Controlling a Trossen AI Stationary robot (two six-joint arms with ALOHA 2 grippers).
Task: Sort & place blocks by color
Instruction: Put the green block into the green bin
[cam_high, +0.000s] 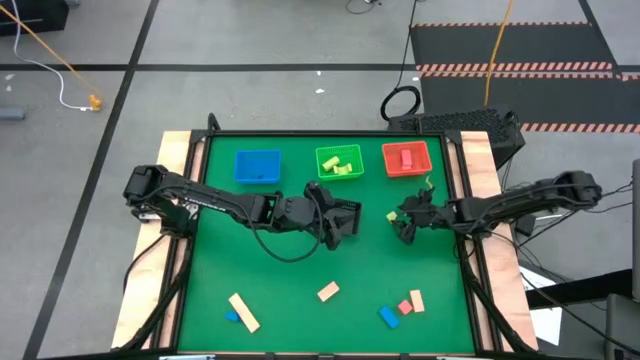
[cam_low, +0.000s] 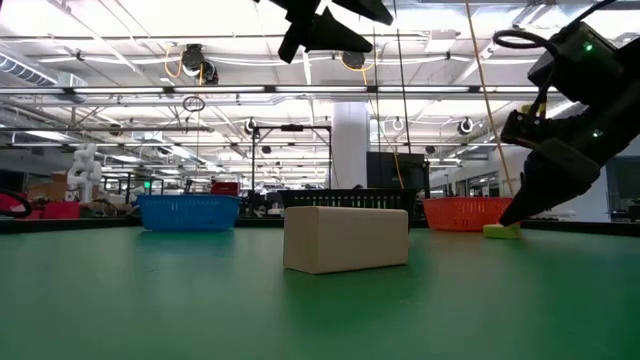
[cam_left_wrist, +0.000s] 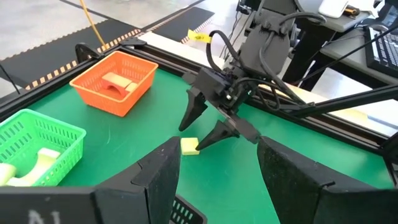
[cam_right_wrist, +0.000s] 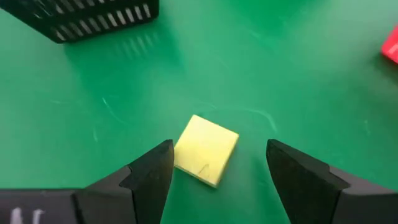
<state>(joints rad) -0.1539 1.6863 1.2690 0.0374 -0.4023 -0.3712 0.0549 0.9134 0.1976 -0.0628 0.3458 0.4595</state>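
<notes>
A small yellow-green block lies flat on the green table, near the middle right. My right gripper is open and low over it, with one finger on either side and neither plainly touching; it also shows in the left wrist view. My left gripper is open and empty, raised above the table's middle, over a black mesh tray. Other tan, blue and red blocks lie near the front edge.
At the far edge stand a blue tray, a green tray holding yellow-green blocks and a red tray holding a red block. Near the front lie tan, blue and red blocks.
</notes>
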